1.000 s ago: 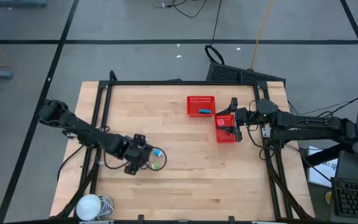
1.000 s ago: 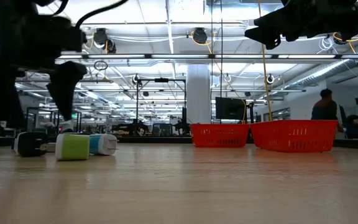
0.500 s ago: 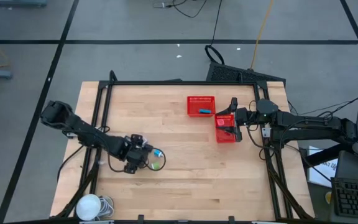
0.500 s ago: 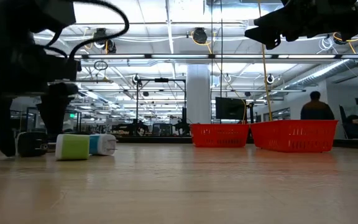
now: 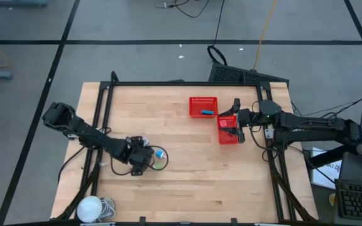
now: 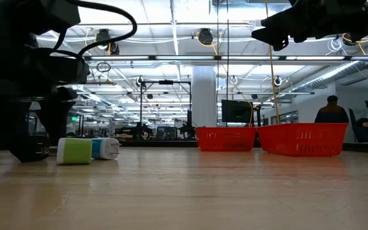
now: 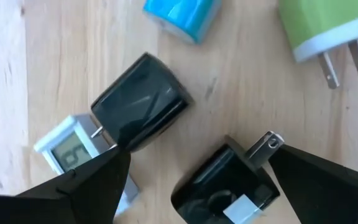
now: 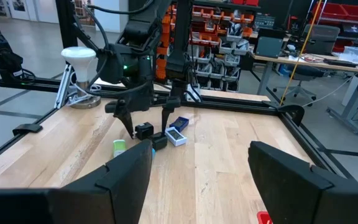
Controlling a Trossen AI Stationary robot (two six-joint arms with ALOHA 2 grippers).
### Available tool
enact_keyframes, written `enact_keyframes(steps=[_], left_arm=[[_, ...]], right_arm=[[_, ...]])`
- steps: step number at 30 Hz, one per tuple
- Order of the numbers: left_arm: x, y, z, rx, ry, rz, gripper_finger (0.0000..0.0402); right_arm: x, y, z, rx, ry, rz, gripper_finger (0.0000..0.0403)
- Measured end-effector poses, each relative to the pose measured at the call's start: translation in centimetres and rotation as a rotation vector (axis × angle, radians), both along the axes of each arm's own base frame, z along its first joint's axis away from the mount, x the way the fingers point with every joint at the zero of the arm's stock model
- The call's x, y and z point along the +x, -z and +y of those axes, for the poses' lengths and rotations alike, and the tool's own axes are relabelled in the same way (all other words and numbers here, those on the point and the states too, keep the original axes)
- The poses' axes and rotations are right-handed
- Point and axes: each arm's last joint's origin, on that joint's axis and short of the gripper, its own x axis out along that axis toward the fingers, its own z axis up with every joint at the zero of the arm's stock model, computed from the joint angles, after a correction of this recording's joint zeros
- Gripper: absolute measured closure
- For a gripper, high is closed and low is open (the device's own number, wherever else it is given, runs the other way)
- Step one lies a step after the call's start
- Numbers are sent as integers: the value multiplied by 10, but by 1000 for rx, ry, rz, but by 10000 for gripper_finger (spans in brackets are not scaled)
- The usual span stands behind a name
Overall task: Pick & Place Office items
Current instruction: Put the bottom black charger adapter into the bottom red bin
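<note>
Left gripper (image 7: 191, 180) jaws wide, nothing held, low over the cluster of office items near the table's (image 5: 231, 182) left-front area. Between its fingers: black plug adapter (image 7: 229, 186) with metal prongs; just ahead, black cube charger (image 7: 138, 109); beside the one finger, small white LCD unit (image 7: 73, 146); farther ahead, blue piece (image 7: 182, 15) and green charger (image 7: 319, 25). All look light, rigid, smooth plastic, likely to skid on wood; best pinched across flat body sides, not prongs. Right gripper (image 8: 197, 180) jaws apart, empty, waiting above 1 of 2 red baskets (image 5: 229, 130), well apart from the items
</note>
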Motion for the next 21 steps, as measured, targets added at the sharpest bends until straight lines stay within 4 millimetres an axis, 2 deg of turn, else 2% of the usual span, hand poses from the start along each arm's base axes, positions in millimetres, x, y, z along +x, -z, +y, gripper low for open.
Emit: enact_keyframes(steps=[8,14,21], left_arm=[[0,0,0,53,146,25,14],[-3,0,1,28,116,61,14],[4,0,-2,-27,23,-39,14]], right_arm=[[0,0,0,0,0,0,149],[0,0,0,0,0,0,149],[0,0,0,0,0,1,149]])
